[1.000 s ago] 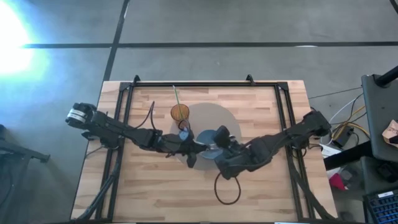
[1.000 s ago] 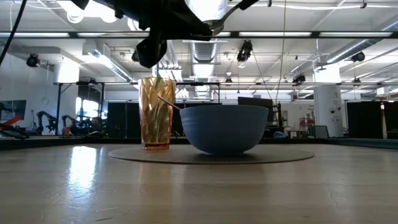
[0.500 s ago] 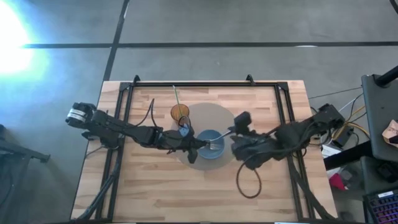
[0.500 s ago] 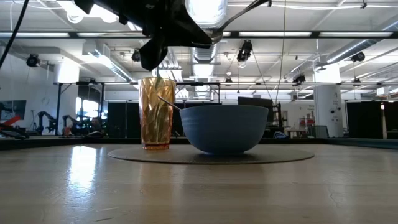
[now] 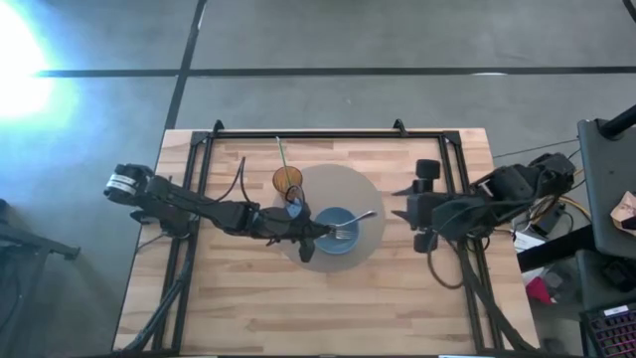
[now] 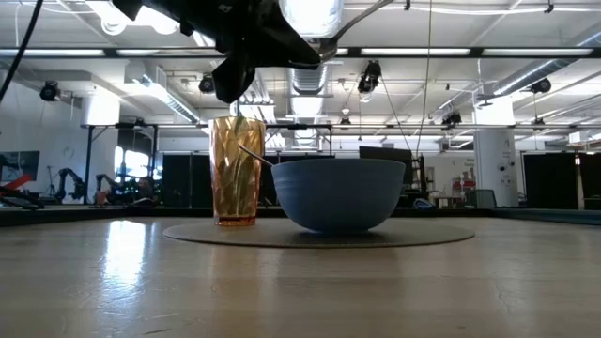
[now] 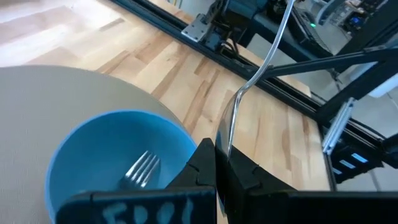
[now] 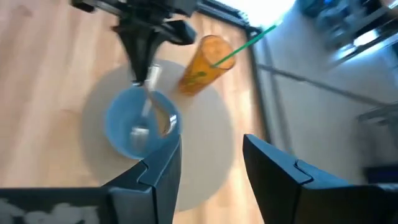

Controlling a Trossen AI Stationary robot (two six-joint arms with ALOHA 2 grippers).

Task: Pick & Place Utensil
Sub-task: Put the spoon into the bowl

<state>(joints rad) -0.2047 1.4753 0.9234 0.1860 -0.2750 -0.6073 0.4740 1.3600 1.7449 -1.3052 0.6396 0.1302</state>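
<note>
- Blue bowl (image 5: 338,230) sits on the round mat (image 5: 368,194), right of the orange cup (image 5: 287,181).
- Left gripper (image 5: 316,231) pinches the spoon (image 5: 350,225) above the bowl.
- Right gripper (image 5: 409,207) is part open, well right.

The spoon's (image 7: 233,118) handle end runs off the left wrist view's edge; the bowl (image 6: 337,193) hides the fork's tines in the low view.
</note>
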